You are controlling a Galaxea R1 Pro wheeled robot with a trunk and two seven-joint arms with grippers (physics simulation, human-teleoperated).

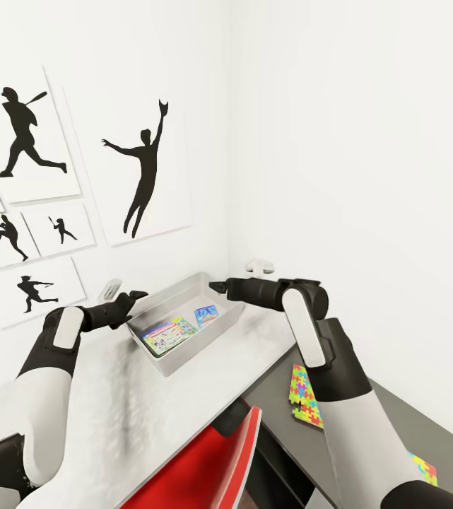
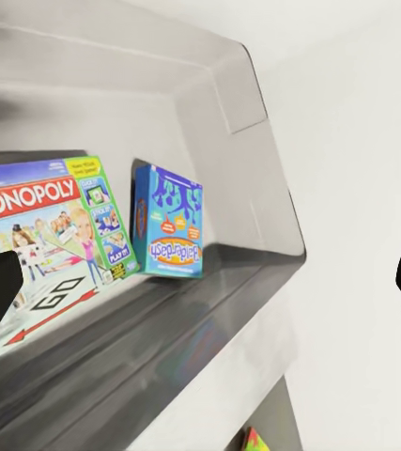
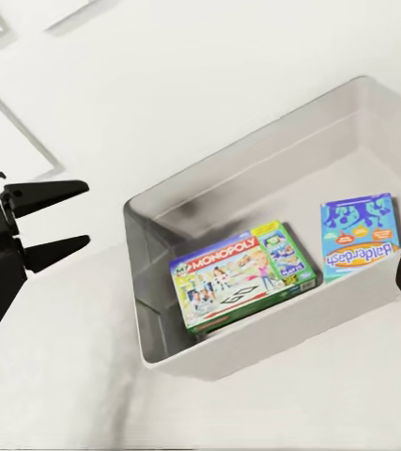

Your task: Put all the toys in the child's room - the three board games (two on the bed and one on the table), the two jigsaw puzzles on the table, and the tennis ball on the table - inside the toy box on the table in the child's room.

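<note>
Two games in bin, left gripper open beside it; right gripper jaws unclear

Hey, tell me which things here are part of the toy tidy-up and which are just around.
Part of the job:
- light grey rectangular toy box
- Monopoly board game box inside it
- blue board game box inside it
- bright jigsaw puzzle sheet
- second jigsaw sheet

Just around:
- red chair
- black sports silhouette pictures

Toy box on white table holds two board games; grippers flank it; jigsaw puzzle lies lower right.
</note>
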